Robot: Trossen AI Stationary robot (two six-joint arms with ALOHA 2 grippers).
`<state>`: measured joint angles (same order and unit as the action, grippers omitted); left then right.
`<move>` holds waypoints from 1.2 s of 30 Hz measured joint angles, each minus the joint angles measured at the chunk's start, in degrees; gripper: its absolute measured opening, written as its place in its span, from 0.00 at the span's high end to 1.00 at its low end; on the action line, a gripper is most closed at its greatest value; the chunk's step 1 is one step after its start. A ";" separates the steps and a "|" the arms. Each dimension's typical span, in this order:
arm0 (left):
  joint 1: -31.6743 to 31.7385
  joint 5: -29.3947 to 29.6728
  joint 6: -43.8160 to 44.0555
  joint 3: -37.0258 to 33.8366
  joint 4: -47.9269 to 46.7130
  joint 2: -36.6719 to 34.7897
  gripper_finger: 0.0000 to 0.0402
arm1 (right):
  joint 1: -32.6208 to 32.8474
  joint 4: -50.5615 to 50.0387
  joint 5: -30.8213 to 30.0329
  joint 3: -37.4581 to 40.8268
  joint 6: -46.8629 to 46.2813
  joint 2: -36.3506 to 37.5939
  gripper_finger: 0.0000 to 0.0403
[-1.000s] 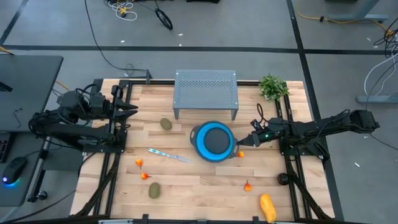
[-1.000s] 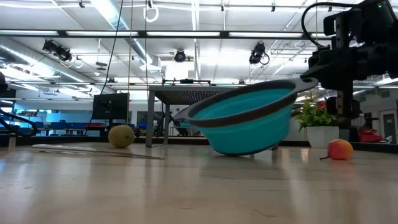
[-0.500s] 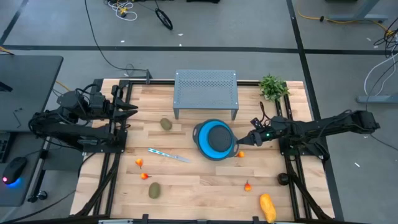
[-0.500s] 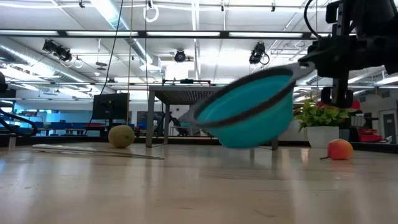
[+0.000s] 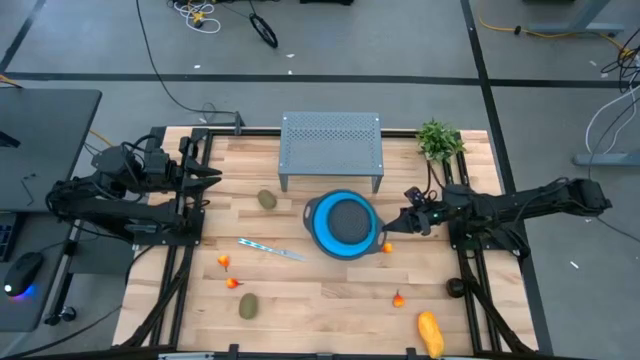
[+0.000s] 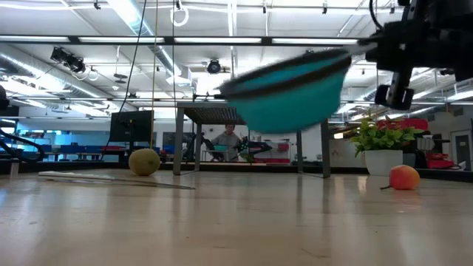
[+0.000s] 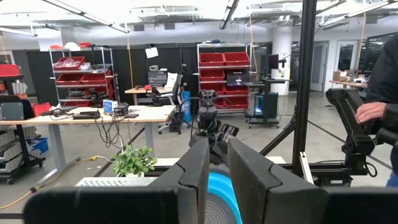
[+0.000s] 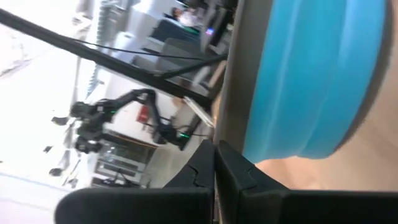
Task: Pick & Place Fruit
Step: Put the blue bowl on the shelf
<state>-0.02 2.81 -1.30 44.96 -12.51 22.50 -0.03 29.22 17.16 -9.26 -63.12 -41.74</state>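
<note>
**Blue bowl held clear of the table**

My right gripper (image 5: 388, 231) is clamped on the rim of the blue bowl (image 5: 343, 225), fingers pressed narrow on its right edge. In the low view the bowl (image 6: 290, 91) hangs tilted in the air, clear of the wooden table (image 5: 320, 300). Just beside my gripper a small red-orange fruit (image 5: 387, 247) lies on the wood; the low view shows it resting at the right (image 6: 403, 177). Further out, another tiny red one (image 5: 398, 298) sits nearer the front, and the long yellow-orange fruit (image 5: 430, 333) lies at the near right corner. One kiwi (image 5: 266, 199) lies left of the bowl by the grey rack (image 5: 331, 148), the other (image 5: 247, 305) near the front left, with two small red pieces (image 5: 228, 272) between. My left gripper (image 5: 212, 177) waits at the far left edge, its fingers close together.
</note>
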 joint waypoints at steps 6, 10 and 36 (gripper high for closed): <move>-0.01 0.00 0.00 -0.01 0.00 0.00 0.83 | -1.51 4.71 2.52 0.00 -1.04 1.90 1.00; -0.01 0.00 0.02 0.01 0.00 0.00 0.83 | -3.20 4.44 3.45 0.00 -1.98 3.10 1.00; -0.01 0.00 0.00 -0.01 0.00 0.00 0.83 | -13.06 -0.71 5.99 -13.04 -10.57 3.96 1.00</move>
<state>-0.03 2.81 -1.30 44.96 -12.51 22.50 -13.09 28.51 23.16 -22.30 -73.69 -37.78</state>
